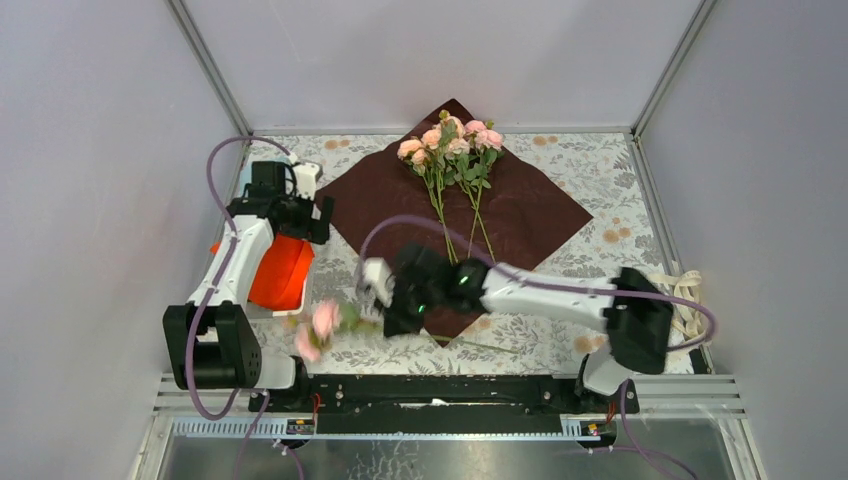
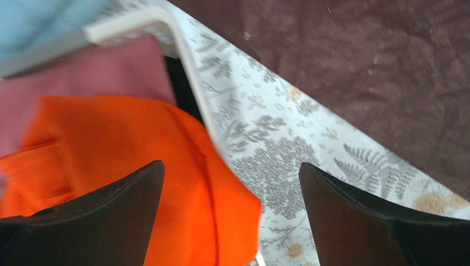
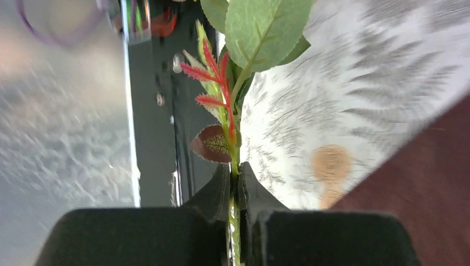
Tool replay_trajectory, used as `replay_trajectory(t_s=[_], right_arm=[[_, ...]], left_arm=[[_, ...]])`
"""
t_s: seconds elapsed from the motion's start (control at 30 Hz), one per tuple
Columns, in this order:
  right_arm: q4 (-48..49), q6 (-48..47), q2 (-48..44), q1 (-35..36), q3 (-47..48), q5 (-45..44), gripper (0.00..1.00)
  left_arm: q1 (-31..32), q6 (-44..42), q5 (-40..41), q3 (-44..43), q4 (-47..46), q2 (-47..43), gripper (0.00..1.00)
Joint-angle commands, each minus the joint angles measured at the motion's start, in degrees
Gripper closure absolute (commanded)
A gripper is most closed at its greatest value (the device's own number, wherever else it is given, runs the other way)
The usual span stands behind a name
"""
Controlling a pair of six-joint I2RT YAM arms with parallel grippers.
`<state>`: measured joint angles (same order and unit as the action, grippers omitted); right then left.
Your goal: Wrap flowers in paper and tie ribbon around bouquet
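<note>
- Flowers [image 1: 452, 145] lay on the far half of the paper [image 1: 530, 215], with blooms far and stems running near toward the sheet's middle.
- The paper was spread flat as a diamond on the tablecloth [image 1: 590, 165], with no fold started.
- A second bunch [image 1: 322, 325] was off the paper, beyond its near-left edge. Its blooms were blurred in the overhead view.
- The right gripper [image 3: 234, 176] was clamped on that bunch's thin stem [image 3: 233, 149], just below a cluster of leaves. The stem sat centred between the fingers.
- The left gripper [image 2: 231, 165] stood wide apart and held nothing. It hung over the orange cloth [image 2: 111, 144] in the basket [image 2: 138, 22], near the paper's left corner.
- The ribbon [image 1: 686, 300] lay heaped at the table's right edge, well apart from the paper.
- Judgement: the step in hand was carrying the second bunch onto the paper. Wrapping and tying had not begun.
- Recommendation: the stem is thin and the blooms are the heavy end, so the bunch may pivot in the grip.
  - Carry it slowly, with the blooms turned to the far side.
  - Lay it just beside the first bunch, stems parallel and blooms level.
  - Release only once the stem rests on the sheet.
  - Avoid dragging across the thin paper or knocking the laid stems.
</note>
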<state>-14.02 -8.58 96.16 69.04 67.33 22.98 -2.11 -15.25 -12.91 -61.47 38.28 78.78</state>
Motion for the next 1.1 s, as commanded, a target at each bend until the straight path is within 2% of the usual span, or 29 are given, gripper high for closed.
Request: replay_trajectory(t_s=[0.0, 0.1, 0.2, 0.33, 0.43, 0.47, 0.5, 0.57, 0.6, 0.67, 0.73, 0.93, 1.07], right_arm=[[5.6, 20.5, -12.4, -14.8, 0.8, 5.1, 1.00], [11.0, 29.0, -14.9, -24.6, -2.2, -1.6, 1.00], [17.6, 35.1, -12.3, -32.2, -2.1, -11.5, 1.00], [26.1, 42.9, -3.4, -39.2, 1.7, -24.1, 1.00], [28.3, 40.2, 5.9, -40.3, 7.9, -32.2, 1.00], [27.3, 38.8, 9.3, -40.7, 11.0, -32.6, 0.99], [25.6, 38.0, 12.4, -41.0, 14.0, -32.8, 0.90], [21.3, 37.6, 18.8, -42.3, 20.4, -31.1, 0.60], [18.2, 37.0, 21.9, -43.3, 23.7, -28.6, 0.50], [9.4, 34.5, 25.7, -45.0, 30.4, -25.0, 0.39], [4.7, 30.9, 24.8, -46.1, 32.4, -24.9, 0.33], [-4.7, 22.9, 13.3, -46.8, 23.8, -24.2, 0.27], [-9.1, 16.6, 5.2, -46.8, 12.2, -13.2, 0.31]], left_arm=[[-2.7, -1.0, 1.9, -6.7, -0.2, -1.8, 0.01], [-2.8, -0.9, 3.7, -9.4, -0.3, -1.0, 0.01], [-2.7, -0.2, 4.2, -11.1, -0.7, 0.6, 0.01], [-2.2, 0.8, 2.5, -12.6, -0.2, 2.9, 0.01], [0.1, 1.4, 1.5, -12.6, 1.1, 3.6, 0.01], [1.4, 1.3, 1.2, -12.2, 1.2, 3.6, 0.01], [2.6, 1.0, 1.3, -11.7, 1.2, 3.7, 0.01], [5.6, 0.6, 2.5, -11.1, 1.2, 4.6, 0.01], [6.7, 0.3, 2.9, -11.1, 1.2, 5.3, 0.01], [8.6, -0.1, 4.0, -11.5, 1.4, 7.2, 0.01], [9.8, -0.3, 4.2, -12.1, 1.8, 9.2, 0.01], [10.9, -2.2, 2.3, -10.6, 2.8, 14.5, 0.02], [12.0, -3.2, 1.3, -9.9, 4.3, 17.5, 0.02]])
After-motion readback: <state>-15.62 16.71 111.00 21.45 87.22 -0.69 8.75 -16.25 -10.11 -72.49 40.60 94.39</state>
